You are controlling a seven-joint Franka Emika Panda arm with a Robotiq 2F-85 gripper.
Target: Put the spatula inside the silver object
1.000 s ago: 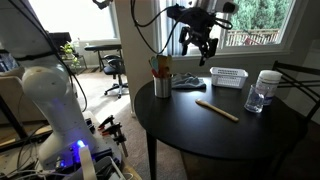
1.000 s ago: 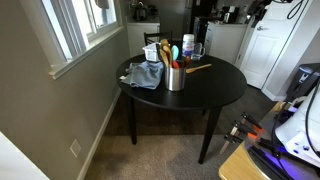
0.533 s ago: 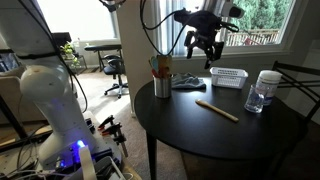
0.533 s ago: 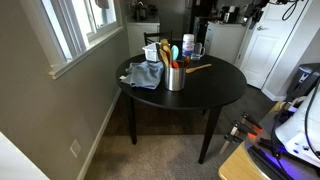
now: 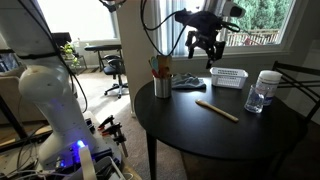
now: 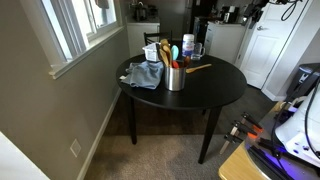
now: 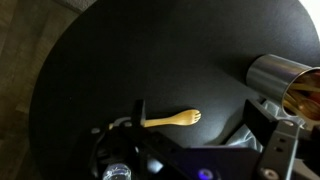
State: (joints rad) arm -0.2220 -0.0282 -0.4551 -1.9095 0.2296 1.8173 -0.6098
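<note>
The light-tan wooden spatula point(image 5: 217, 110) lies flat on the round black table point(image 5: 200, 135), apart from everything else. It also shows in an exterior view point(image 6: 197, 68) and in the wrist view point(image 7: 172, 118). The silver cup point(image 5: 162, 86) stands upright near the table's edge with several utensils in it, and shows in another exterior view point(image 6: 176, 78) and at the right of the wrist view point(image 7: 278, 80). My gripper point(image 5: 203, 45) hangs high above the table, open and empty. In the wrist view the gripper point(image 7: 203, 116) frames the spatula far below.
A white mesh basket point(image 5: 229, 77) and a clear white-lidded jar point(image 5: 264, 92) stand toward the window side. A blue-grey cloth point(image 5: 187, 83) lies next to the cup. The table's dark top stretches around the spatula.
My gripper has shifted slightly sideways above the table since a second ago. The spatula and the cup have not moved.
</note>
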